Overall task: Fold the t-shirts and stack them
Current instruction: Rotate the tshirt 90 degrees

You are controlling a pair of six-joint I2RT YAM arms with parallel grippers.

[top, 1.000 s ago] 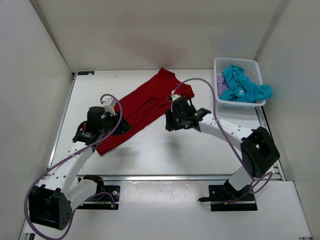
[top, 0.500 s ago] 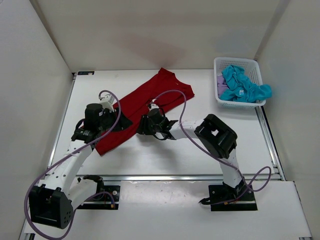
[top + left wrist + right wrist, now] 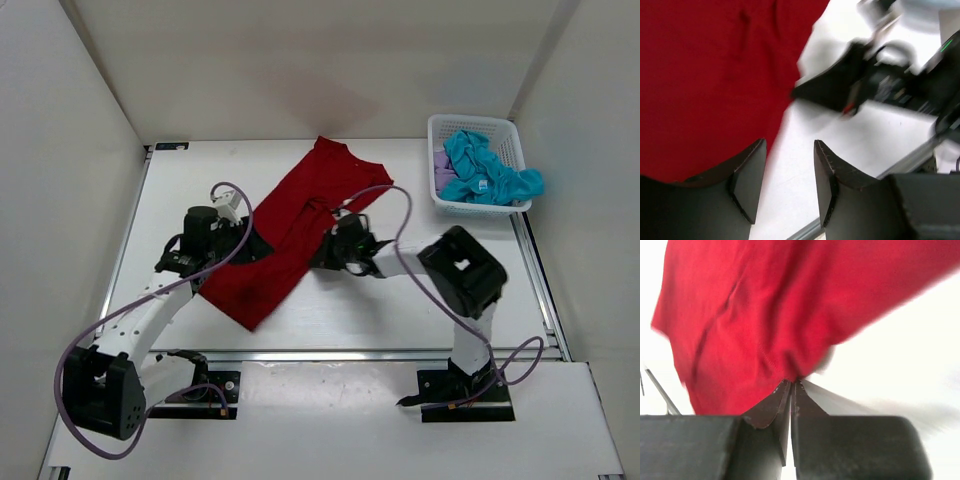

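**A:** On the middle of the white table (image 3: pixel 400 310), the dark red soft cloth short-sleeved shirt (image 3: pixel 290 225) lies spread diagonally, and the right gripper (image 3: pixel 791 385) pinches a bunched fold at its edge!

**B:** The left gripper (image 3: pixel 790 150)?

**A:** Fingers spread, 1 over red cloth, 1 over table.

**B:** Far right, the teal blue shirt (image 3: pixel 485 170) and light lavender shirt (image 3: pixel 441 165) sit heaped in the white plastic lattice basket (image 3: pixel 470 118).

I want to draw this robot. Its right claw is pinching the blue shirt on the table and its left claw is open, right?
Not quite: the right claw is pinching the red shirt on the table, as the right wrist view shows. The blue shirt is in the basket. The left claw is open.
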